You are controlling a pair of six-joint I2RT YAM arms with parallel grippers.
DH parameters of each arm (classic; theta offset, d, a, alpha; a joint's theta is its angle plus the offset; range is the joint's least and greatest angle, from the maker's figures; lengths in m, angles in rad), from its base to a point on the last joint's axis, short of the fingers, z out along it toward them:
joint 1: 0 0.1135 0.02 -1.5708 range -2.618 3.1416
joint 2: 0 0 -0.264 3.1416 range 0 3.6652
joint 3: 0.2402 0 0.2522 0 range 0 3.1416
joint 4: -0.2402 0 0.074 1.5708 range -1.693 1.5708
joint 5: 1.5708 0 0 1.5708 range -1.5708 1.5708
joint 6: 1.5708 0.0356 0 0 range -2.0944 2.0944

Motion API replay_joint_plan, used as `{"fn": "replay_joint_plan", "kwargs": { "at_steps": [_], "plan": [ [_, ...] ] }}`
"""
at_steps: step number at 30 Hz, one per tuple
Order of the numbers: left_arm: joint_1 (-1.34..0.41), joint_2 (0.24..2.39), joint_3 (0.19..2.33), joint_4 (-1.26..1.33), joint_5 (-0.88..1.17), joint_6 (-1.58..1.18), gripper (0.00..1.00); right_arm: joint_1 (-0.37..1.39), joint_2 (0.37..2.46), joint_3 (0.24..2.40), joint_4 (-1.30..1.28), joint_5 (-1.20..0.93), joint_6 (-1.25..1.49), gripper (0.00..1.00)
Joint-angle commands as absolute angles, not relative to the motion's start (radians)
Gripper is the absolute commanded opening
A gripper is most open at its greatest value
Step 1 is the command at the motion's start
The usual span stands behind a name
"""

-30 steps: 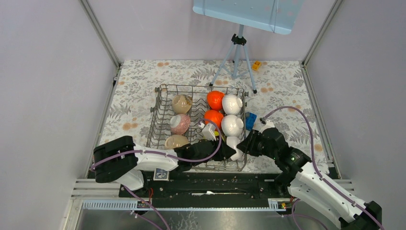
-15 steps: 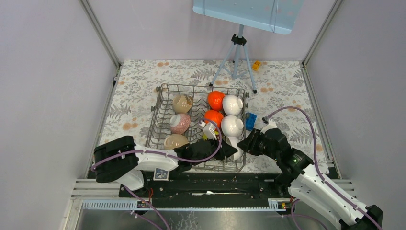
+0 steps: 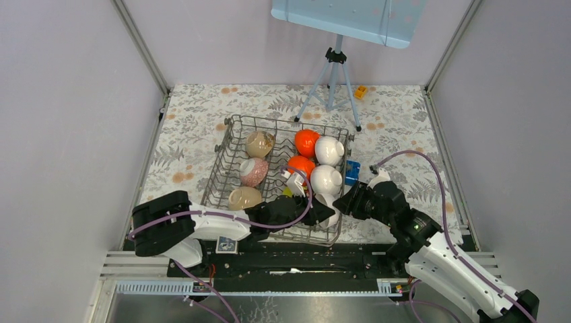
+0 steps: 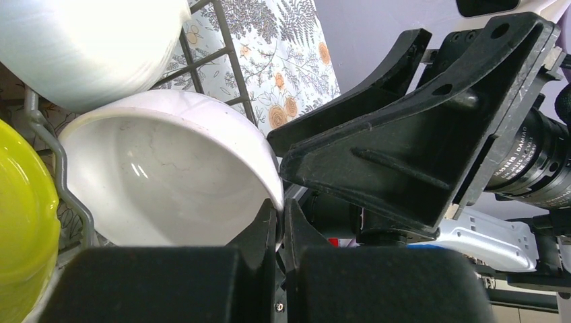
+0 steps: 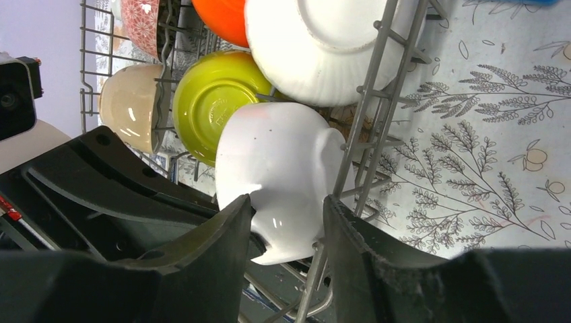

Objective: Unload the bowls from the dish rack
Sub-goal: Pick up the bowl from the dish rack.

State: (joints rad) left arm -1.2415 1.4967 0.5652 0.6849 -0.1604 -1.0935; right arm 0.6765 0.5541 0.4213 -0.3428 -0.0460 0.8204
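The grey wire dish rack (image 3: 289, 122) sits mid-table, holding beige (image 3: 258, 143), pink (image 3: 254, 171), orange-red (image 3: 306, 141) and white (image 3: 329, 150) bowls. At its near right corner a white bowl (image 3: 330, 207) lies tilted. My left gripper (image 3: 322, 214) is shut on that bowl's rim (image 4: 273, 192), its jaws pinching the thin edge. My right gripper (image 5: 288, 202) reaches in from the rack's right side. It is open, with one finger beside the same white bowl (image 5: 276, 168) and the other outside a rack wire (image 5: 377, 101). A lime-yellow bowl (image 5: 209, 101) stands just to the left.
A blue block (image 3: 352, 171) lies against the rack's right side. A grey tripod (image 3: 333, 74) stands behind the rack, with a small yellow-orange piece (image 3: 361, 91) near it. Both arms crowd the rack's near right corner. Walls enclose the floral mat (image 3: 404, 128).
My left gripper has closed onto the white bowl's rim. The right jaws have widened a little. The rack has turned slightly, its far end shifting right.
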Motion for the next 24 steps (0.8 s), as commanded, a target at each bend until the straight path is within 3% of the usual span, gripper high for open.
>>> {"fn": "replay_joint_plan", "kwargs": {
  "at_steps": [1,13,24],
  "plan": [
    [-1.247,1.471,0.569,0.836,-0.139,-1.075,0.0,0.681,0.544,0.474,-0.392,-0.021,0.802,0.53],
    [-1.246,1.405,0.539,0.836,-0.14,-1.045,0.0,0.681,0.526,0.564,-0.478,0.045,0.751,0.67],
    [-1.243,1.346,0.529,0.83,-0.13,-1.03,0.0,0.681,0.518,0.611,-0.498,0.042,0.739,0.71]
  ]
}}
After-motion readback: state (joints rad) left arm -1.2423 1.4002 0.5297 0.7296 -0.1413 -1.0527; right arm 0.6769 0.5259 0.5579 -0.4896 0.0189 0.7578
